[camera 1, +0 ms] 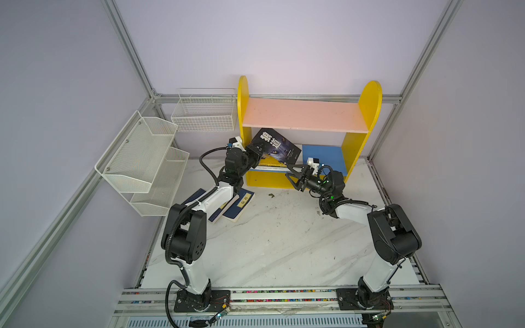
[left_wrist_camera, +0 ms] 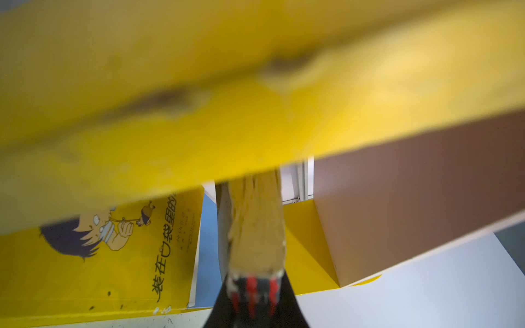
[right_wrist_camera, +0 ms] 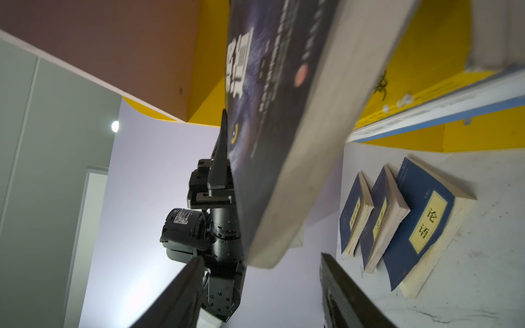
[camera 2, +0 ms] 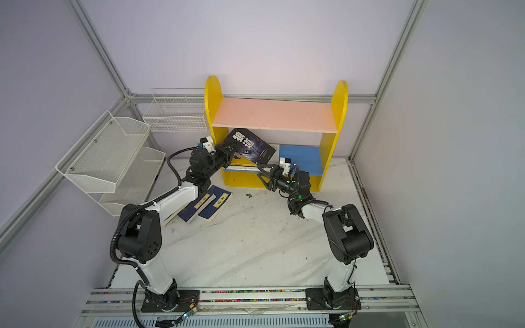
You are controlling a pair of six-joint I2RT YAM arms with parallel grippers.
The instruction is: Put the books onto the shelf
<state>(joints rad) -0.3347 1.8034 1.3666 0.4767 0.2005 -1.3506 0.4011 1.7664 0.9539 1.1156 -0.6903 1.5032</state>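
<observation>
Left gripper [camera 1: 258, 153] clamps wolf-eyes book [camera 1: 279, 143]; right gripper [camera 1: 286, 169] spread wide beside it.

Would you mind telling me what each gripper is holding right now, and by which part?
The left gripper clamps the wolf-eyes book by its left edge; the right gripper is open, holding nothing.

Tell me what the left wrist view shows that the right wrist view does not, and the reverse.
Only the left wrist view shows the cartoon boy on the yellow book. Only the right wrist view shows three navy books lying on the table and the cover of the wolf-eyes book. Both show the shelf and the underside of its pink board.
</observation>
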